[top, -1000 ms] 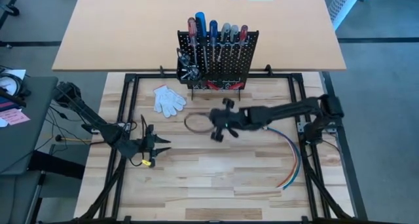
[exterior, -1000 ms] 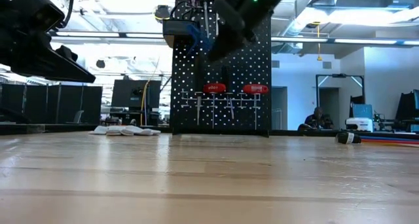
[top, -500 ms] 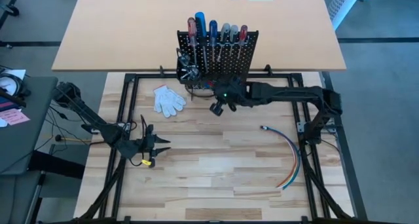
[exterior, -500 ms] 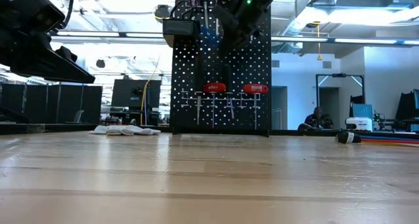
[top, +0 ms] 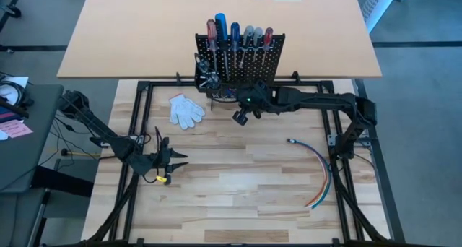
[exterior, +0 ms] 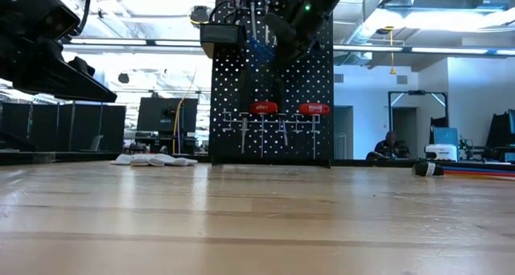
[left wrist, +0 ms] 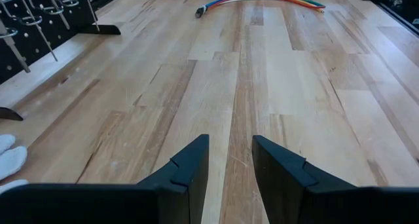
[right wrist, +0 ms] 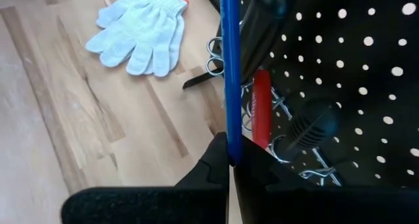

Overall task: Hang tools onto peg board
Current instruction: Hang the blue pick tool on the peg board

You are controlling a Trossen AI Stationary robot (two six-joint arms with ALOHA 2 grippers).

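Right gripper (top: 238, 114) is up at the front face of the upright black perforated peg board (top: 256, 66), fingers (right wrist: 213, 162) pinched together on a thin blue strip (right wrist: 230, 73) that runs straight up from the tips; what that strip belongs to cannot be told. Just past the fingertips: board holes, a red handle (right wrist: 262, 106), a black ribbed handle (right wrist: 308, 127) and wire hooks, all crowded close, little free room on that side. Off to the gripper's side a pair of white knit gloves (top: 186, 110) lies flat on the light wooden slatted table (top: 238, 182), apart from the board's foot.

Along the board's top edge stand screwdrivers with red, blue and grey handles (top: 238, 36); lower on the board, in the low view, two red-handled tools (exterior: 288, 108) hang on hooks. A small black bin (top: 207, 79) at the board's side holds metal parts, too small to name.

Left gripper (top: 175, 160) hovers near the table's left edge, well apart from the board, fingers (left wrist: 190, 168) slightly apart with nothing between them; wide bare wood ahead of it. Beyond that a bundle of coloured wires (top: 321, 171) curves near the right-side black frame rail (top: 339, 153).
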